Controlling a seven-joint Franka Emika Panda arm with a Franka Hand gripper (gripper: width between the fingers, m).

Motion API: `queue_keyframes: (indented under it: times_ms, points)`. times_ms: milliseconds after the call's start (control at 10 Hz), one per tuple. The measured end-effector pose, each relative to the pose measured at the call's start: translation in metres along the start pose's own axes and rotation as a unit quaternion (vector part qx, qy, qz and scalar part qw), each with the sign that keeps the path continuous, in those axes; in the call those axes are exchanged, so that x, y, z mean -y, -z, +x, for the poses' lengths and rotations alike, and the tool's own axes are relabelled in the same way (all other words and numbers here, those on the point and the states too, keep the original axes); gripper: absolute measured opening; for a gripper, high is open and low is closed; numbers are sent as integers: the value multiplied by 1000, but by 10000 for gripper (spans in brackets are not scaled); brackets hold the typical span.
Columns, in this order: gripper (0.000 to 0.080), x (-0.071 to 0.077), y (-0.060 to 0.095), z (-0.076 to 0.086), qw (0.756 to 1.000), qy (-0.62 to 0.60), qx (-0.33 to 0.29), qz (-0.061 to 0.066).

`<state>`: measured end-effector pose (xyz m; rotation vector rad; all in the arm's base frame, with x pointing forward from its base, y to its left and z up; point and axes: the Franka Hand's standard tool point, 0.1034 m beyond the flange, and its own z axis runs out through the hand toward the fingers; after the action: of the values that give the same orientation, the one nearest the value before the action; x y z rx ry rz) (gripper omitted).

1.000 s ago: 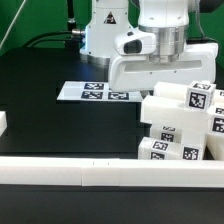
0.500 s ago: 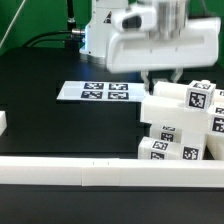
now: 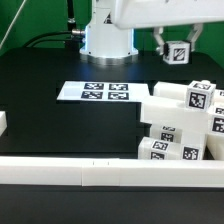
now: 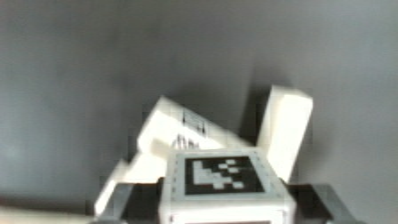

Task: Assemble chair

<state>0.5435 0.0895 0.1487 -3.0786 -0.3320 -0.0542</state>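
Note:
My gripper (image 3: 177, 48) is raised high at the exterior view's upper right and is shut on a small white cube-ended chair peg (image 3: 177, 52) with a black-and-white tag. In the wrist view the peg's tagged cube (image 4: 222, 180) sits between my dark fingers (image 4: 128, 200). Below, at the exterior view's right, the other white tagged chair parts (image 3: 185, 125) are stacked together on the black table. In the wrist view two of those white parts (image 4: 285, 125) lie far below on the dark surface.
The marker board (image 3: 97, 92) lies flat on the black table mid-left. A long white border rail (image 3: 100, 172) runs along the front. A small white block (image 3: 3, 122) sits at the left edge. The robot base (image 3: 105, 35) stands at the back.
My gripper has risen from low behind the stacked parts to the upper right, lifting the tagged peg with it. The stacked parts have not moved.

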Motion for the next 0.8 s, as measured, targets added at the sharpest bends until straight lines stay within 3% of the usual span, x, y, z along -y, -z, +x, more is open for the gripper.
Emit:
queue_keyframes:
  times_ms: [400, 700, 800]
  points:
    - [284, 0, -2, 1, 1000, -1, 2, 0]
    - [284, 16, -4, 40, 1000, 21, 11, 1]
    - [284, 19, -11, 37, 1000, 22, 16, 2]
